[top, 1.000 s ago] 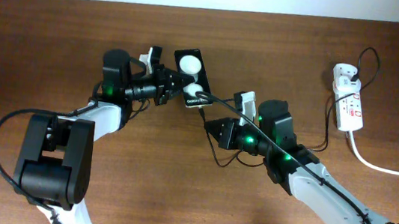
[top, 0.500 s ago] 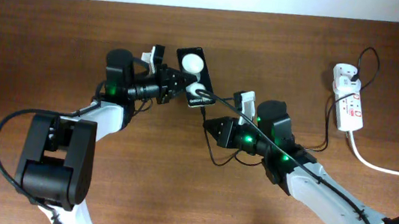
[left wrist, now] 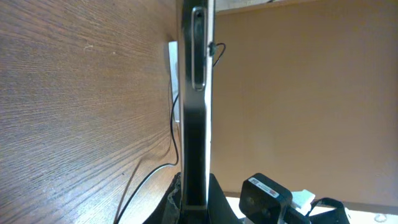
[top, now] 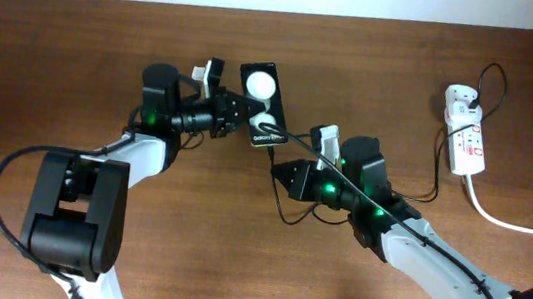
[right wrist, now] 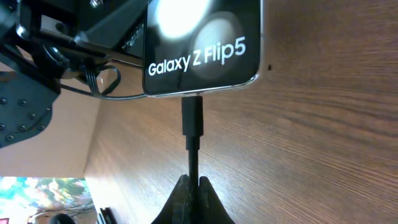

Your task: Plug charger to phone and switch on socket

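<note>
While the left gripper (top: 234, 117) clamped the phone (top: 261, 97) on edge, the right arm stretched toward it — right gripper (right wrist: 191, 185) pinching the charger (right wrist: 192, 127), its tip meeting the phone.

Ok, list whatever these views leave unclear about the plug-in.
Socket switch, overhead: too small to read on or off.
Charger connector, right wrist: meets the phone edge; seating depth hidden.
Left gripper hold on phone, left wrist: cut off by bottom edge.
</note>
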Robot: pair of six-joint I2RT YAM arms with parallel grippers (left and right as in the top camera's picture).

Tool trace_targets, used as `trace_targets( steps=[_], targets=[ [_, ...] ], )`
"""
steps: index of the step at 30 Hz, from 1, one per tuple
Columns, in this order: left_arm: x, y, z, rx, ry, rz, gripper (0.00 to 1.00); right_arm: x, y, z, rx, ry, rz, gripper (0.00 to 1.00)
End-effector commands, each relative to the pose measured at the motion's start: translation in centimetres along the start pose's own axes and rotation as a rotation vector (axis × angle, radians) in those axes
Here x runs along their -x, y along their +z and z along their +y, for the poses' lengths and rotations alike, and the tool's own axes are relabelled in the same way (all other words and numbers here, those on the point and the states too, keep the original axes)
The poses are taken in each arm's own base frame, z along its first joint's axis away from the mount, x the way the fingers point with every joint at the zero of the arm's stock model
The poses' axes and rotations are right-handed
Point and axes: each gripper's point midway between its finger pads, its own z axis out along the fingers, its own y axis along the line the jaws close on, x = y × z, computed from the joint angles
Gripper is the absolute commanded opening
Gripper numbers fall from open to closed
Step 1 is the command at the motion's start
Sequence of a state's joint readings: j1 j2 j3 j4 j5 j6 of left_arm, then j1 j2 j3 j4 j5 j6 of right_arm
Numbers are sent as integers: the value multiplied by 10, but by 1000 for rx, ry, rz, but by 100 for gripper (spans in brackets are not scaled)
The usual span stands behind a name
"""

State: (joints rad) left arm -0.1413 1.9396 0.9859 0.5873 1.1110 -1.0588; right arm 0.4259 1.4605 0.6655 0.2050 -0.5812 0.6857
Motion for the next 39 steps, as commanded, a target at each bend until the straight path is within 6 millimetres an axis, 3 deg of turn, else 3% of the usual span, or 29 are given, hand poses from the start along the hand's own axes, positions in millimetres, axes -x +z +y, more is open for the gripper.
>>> trace_targets(
  steps=[1,3,4,5,8,12,15,17,21,24,27,32,35,37,39],
  targets=[
    [-32,6,-15,-79,28,158,0,25,-6,-13,-57,-43,-82,4],
    [-32,6,-15,-79,28,158,0,25,-6,-13,-54,-43,-81,4],
    [-32,6,-15,-79,28,158,0,24,-6,-11,-46,-51,-75,11],
    [-32,6,-15,-79,28,158,0,23,-6,-8,-31,-70,-67,31],
    [-32,6,-15,-80,43,157,0,21,-13,10,43,-123,-46,57],
    [-28,2,-14,-79,63,143,0,24,-50,24,51,-197,-63,72],
    [-23,1,-2,-35,73,108,0,16,-84,16,-91,-265,-83,80],
    [-24,1,25,73,21,73,0,9,-102,3,-211,-269,-93,84],
    [-33,2,70,290,-31,32,0,-4,-107,-14,-290,-248,-46,87],
    [-28,6,77,357,-13,-1,0,-8,-100,-23,-306,-225,-13,87],
    [-17,11,69,367,19,-7,0,-12,-95,-31,-318,-207,15,87],
    [-6,24,78,479,33,5,0,-13,-94,-33,-321,-203,21,87],
    [-8,22,91,581,31,-5,0,-13,-94,-33,-321,-201,23,87],
    [-13,7,111,699,-7,-19,0,-15,-94,-33,-320,-198,29,87],
    [-15,5,115,717,-18,-17,0,-16,-94,-34,-323,-194,34,87]
  ],
)
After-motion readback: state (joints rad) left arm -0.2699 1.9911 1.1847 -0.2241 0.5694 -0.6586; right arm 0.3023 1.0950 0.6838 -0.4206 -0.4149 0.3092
